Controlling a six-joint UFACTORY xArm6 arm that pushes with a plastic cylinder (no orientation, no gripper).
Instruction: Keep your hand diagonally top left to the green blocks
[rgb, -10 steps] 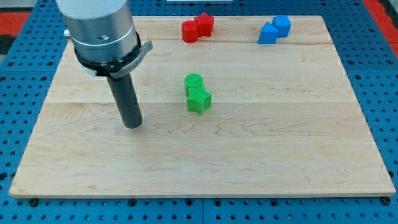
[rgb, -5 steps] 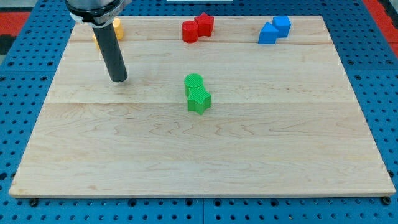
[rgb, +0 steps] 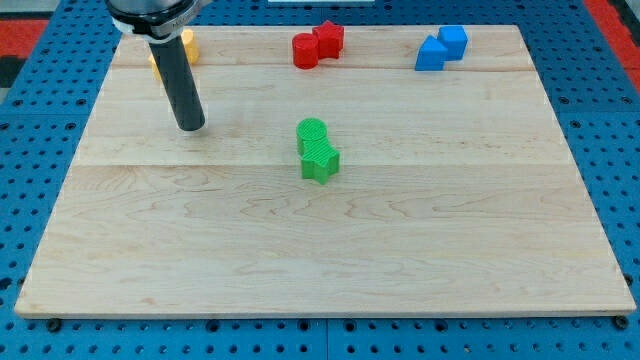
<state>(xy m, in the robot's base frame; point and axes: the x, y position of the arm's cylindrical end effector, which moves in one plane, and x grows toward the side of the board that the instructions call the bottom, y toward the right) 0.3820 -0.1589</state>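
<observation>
Over the last second my tip (rgb: 191, 127) has travelled from about eight o'clock of the green blocks (rgb: 317, 150) up to roughly ten o'clock, uncovering a yellow block (rgb: 186, 46) behind the rod.

A robotics lab bench set up for tabletop pushing trials

A lab setting is indicated by a pale wooden board (rgb: 330, 240) laid on a blue perforated mounting plate (rgb: 25, 150), with red matting glimpsed at the view's top corners, a machined metal arm housing (rgb: 150, 12), and small moulded coloured blocks such as the green pair (rgb: 318, 150).
</observation>
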